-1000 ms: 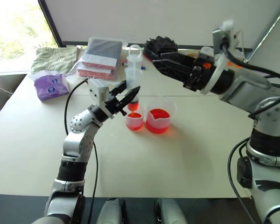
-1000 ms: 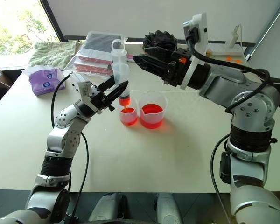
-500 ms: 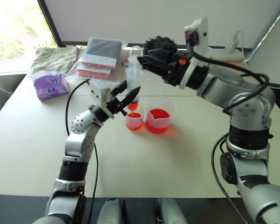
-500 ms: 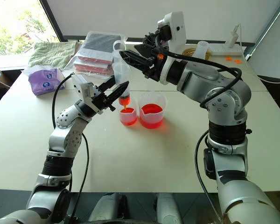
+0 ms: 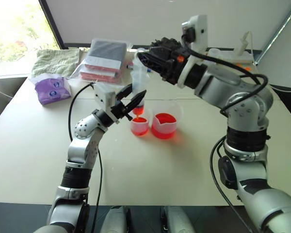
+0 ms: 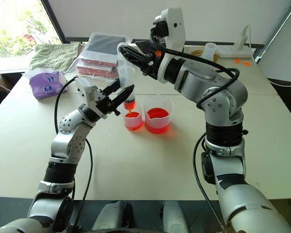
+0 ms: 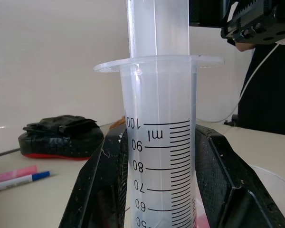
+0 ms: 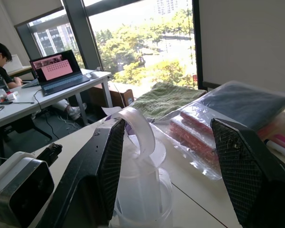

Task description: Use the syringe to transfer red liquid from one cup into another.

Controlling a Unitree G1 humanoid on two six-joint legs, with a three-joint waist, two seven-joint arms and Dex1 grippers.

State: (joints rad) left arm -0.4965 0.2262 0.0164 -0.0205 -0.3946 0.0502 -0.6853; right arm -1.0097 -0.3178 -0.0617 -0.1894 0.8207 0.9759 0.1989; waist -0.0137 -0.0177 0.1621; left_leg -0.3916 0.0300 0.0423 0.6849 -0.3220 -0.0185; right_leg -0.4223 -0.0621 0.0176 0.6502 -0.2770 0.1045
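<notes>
Large clear plastic syringe (image 6: pixel 126 80) upright at frame centre, gripped by closed left hand (image 6: pixel 120 98) over narrower clear cup (image 6: pixel 133 120). Open right hand (image 6: pixel 128 54) straddles plunger ring. Risk: off-centre push tilts syringe, splashing red liquid (image 6: pixel 156 114) onto bench (image 6: pixel 150 160).

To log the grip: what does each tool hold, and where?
Left tool grips the syringe by its barrel. Right tool is open around the plunger top, holding nothing.

Both arms are built of rounded silver-grey shells joined by black rings. The left forearm (image 5: pixel 83 127) is dotted with small dark screw holes. A white camera block (image 6: pixel 170 22) is mounted on the right wrist, with orange marks beside it. Black cables are looped along both arms. The fingers (image 7: pixel 102 185) are black, with textured pads.
</notes>
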